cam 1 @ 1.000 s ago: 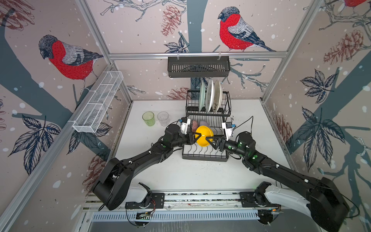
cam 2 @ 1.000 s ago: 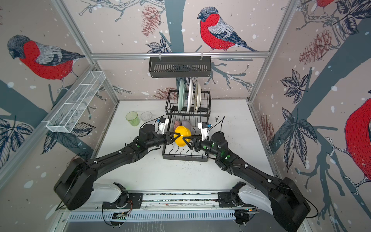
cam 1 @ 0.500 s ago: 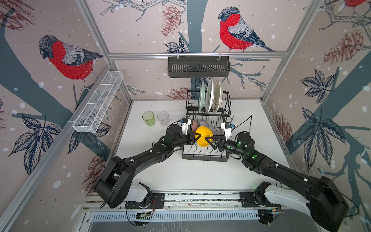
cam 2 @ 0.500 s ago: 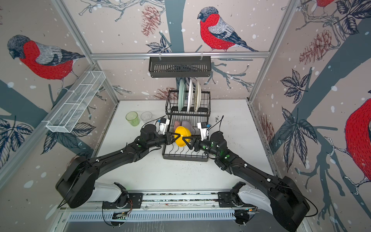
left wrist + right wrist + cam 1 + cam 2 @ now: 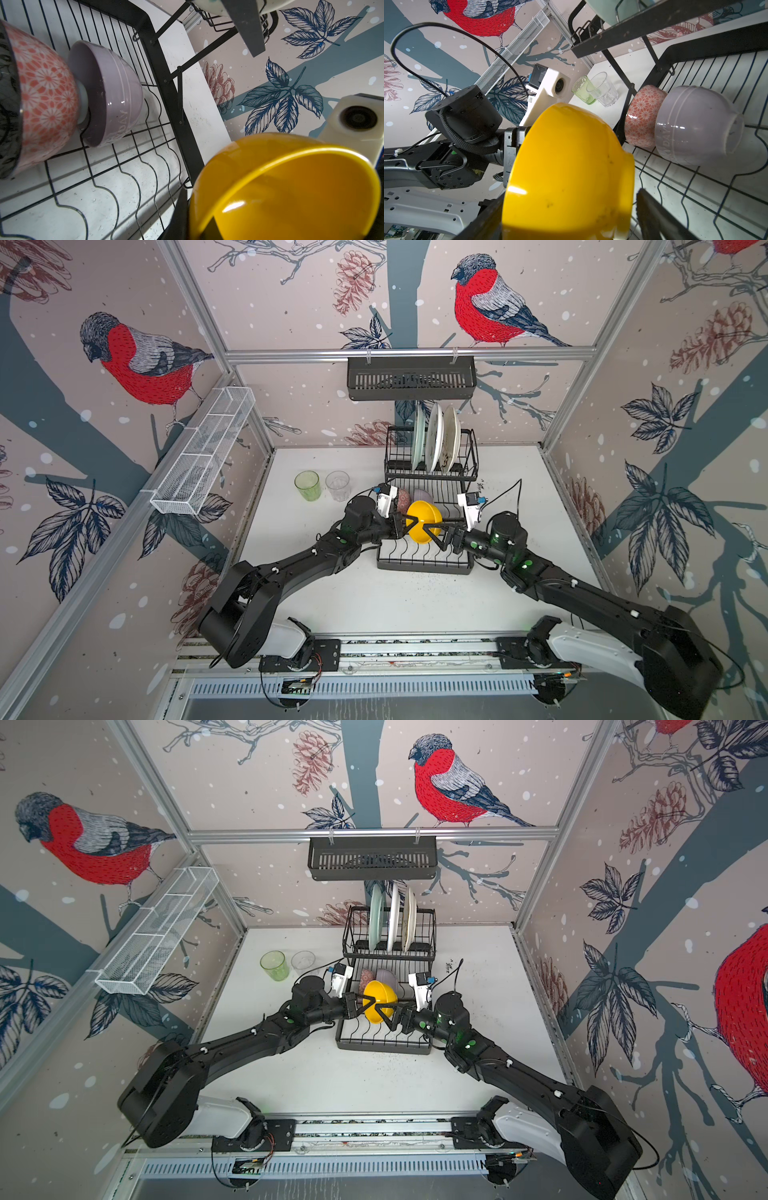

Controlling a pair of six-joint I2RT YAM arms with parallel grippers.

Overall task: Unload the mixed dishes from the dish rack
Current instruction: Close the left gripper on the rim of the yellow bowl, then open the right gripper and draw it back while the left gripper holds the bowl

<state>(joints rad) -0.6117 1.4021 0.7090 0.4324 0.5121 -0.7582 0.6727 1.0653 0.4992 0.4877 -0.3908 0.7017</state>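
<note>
A yellow bowl [image 5: 424, 522] [image 5: 379, 1000] hangs on its side above the lower tray of the black dish rack [image 5: 428, 568]. My left gripper [image 5: 405, 526] [image 5: 195, 218] is shut on its rim, one finger inside and one outside. My right gripper [image 5: 430, 529] [image 5: 566, 218] stands open around the bowl's foot end, one finger [image 5: 654, 218] clearly apart from it. A pink bowl [image 5: 45, 104] and a lilac bowl [image 5: 116, 99] lean together on the tray. Three plates [image 5: 434, 435] stand in the upper tier. A green glass [image 5: 308, 485] and a clear glass [image 5: 337, 485] stand on the table.
A black slotted basket [image 5: 411, 379] hangs on the back wall above the rack. A long white mesh basket [image 5: 203, 452] runs along the left wall. The white table [image 5: 374, 601] stretches in front of the rack between both arms.
My right gripper's jaws have spread wider off the yellow bowl. The left gripper has closed further on the rim, and the bowl has hardly moved.
</note>
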